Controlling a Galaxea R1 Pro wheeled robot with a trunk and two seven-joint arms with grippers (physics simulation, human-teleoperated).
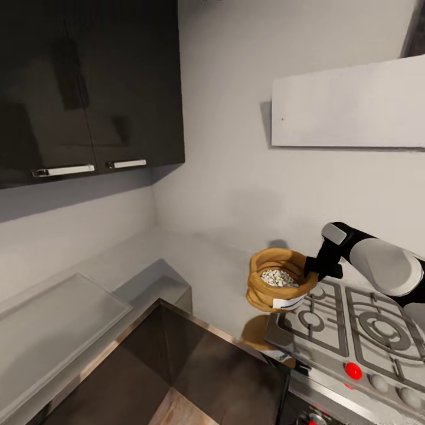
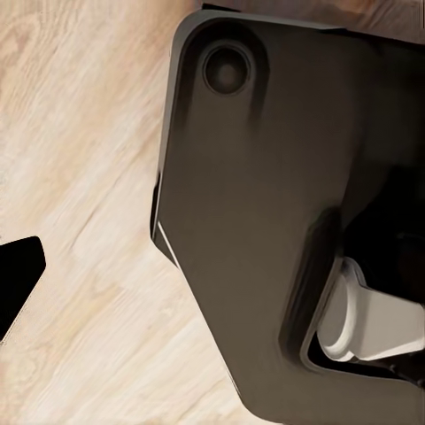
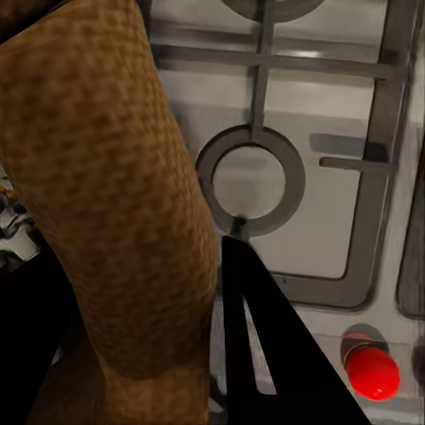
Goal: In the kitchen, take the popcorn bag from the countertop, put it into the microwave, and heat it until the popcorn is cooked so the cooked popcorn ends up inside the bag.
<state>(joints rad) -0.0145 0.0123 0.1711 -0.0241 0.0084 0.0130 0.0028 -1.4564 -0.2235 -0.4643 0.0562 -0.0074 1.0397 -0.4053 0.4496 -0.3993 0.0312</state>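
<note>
The popcorn bag (image 1: 277, 288), a tan sack with a rolled rim, hangs upright just above the hob's left edge, and its shadow falls on the countertop (image 1: 200, 254) below. A heap of whitish popcorn (image 1: 278, 277) fills its mouth. My right gripper (image 1: 311, 268) is shut on the bag's rim on the right side. In the right wrist view the woven bag (image 3: 115, 195) sits against one black finger (image 3: 266, 345); the other finger shows at the lower left, on its other side. In the left wrist view one dark fingertip (image 2: 18, 274) shows over the wooden floor. The microwave is out of view.
The grey gas hob (image 1: 354, 324) with grates and a red knob (image 1: 353, 370) lies under the right arm. Dark wall cabinets (image 1: 88, 88) hang at the upper left, a white hood (image 1: 354, 106) at the upper right. Dark lower cabinet fronts and a pale tray (image 1: 59, 313) lie to the left.
</note>
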